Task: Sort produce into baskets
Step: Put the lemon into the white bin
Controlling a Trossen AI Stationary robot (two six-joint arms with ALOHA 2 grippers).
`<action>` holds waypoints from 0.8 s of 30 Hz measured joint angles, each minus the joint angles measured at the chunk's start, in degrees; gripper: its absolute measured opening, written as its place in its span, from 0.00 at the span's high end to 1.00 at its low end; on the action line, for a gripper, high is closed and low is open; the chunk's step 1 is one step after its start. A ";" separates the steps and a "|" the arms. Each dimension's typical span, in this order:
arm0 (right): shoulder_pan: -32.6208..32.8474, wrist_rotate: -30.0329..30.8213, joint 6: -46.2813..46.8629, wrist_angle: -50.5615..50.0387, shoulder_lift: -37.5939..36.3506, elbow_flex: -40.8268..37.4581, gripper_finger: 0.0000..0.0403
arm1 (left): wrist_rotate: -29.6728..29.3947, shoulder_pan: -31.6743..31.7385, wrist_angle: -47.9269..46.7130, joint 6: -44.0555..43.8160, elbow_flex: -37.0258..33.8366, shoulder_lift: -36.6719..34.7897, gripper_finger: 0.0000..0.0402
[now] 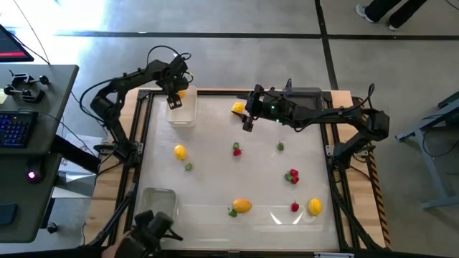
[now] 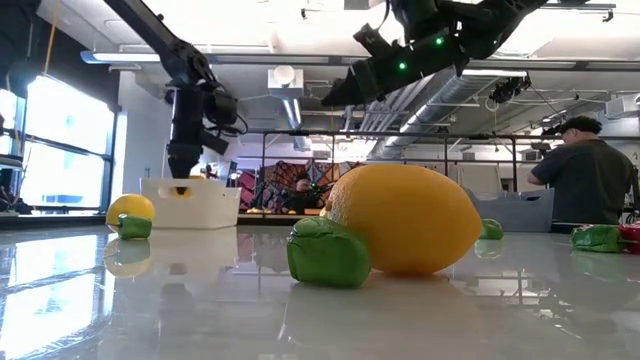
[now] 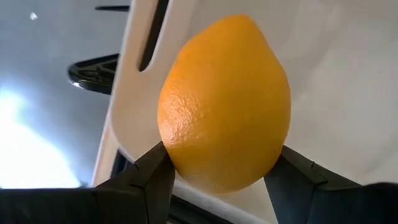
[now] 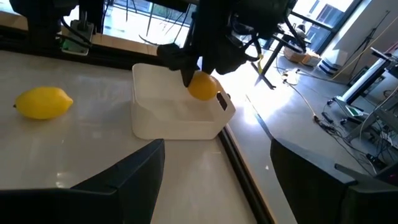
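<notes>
Smooth grey concrete floor (image 1: 215, 43) with dark seam lines surrounds the glossy white table (image 1: 215, 143), which sits in a light wooden frame (image 1: 344, 97). A grey desk (image 1: 36, 143) beside it carries a dark keyboard (image 1: 14, 129). Bright windows (image 2: 60, 150) admit daylight. Exposed ceiling ducts (image 2: 290, 100) run overhead. A person in dark clothing (image 2: 585, 180) stands in the background.

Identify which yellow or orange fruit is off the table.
The orange fruit, held in the left gripper above the white tray; the others lie on the table.
</notes>
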 joint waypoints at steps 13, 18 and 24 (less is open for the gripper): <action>0.00 0.00 0.00 -0.34 0.00 0.00 0.30 | 0.27 0.04 1.38 -9.39 0.00 4.40 0.48; 0.00 -0.01 0.00 -0.51 0.00 0.00 0.30 | -1.31 -0.38 3.30 -12.01 0.00 3.81 0.41; 0.00 0.01 -0.02 -0.82 0.00 0.00 0.30 | -1.56 -1.88 2.89 -8.84 0.00 3.57 0.36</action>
